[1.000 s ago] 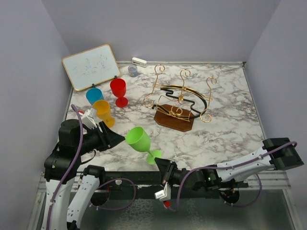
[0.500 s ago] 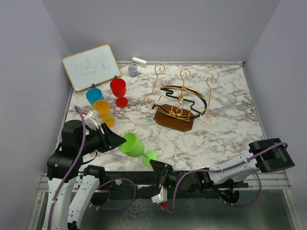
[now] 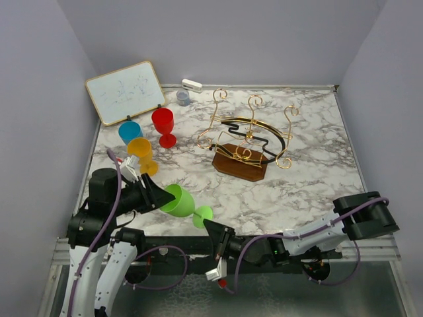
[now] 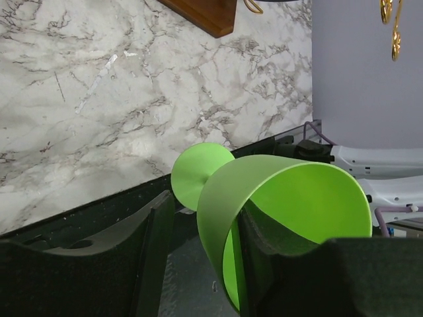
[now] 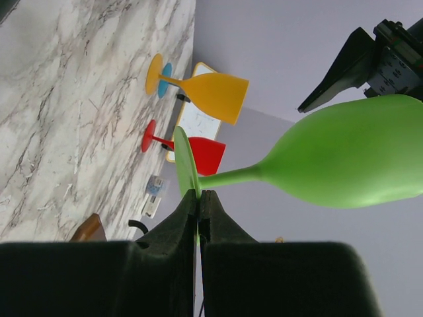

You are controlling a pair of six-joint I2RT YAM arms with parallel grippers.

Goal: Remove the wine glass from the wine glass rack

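A green wine glass (image 3: 177,201) hangs on its side in the air above the table's near edge. My right gripper (image 3: 210,226) is shut on the rim of its foot (image 5: 185,165), seen edge-on in the right wrist view, where the gripper (image 5: 199,195) pinches it. My left gripper (image 3: 156,196) is at the bowl's mouth. In the left wrist view it (image 4: 205,218) is open, with one finger inside the bowl (image 4: 284,198) and the other outside, a gap away from the wall. The gold wire rack (image 3: 248,139) stands on its brown base at mid table with no glass on it.
A red glass (image 3: 163,125), an orange glass (image 3: 141,153) and a blue glass (image 3: 129,131) stand at the left. A whiteboard (image 3: 125,91) leans at the back left. A small grey cup (image 3: 183,98) and a white object (image 3: 192,85) sit by the back wall.
The right arm has carried the green glass slightly left. The bowl's mouth has slid over one finger of the left gripper.
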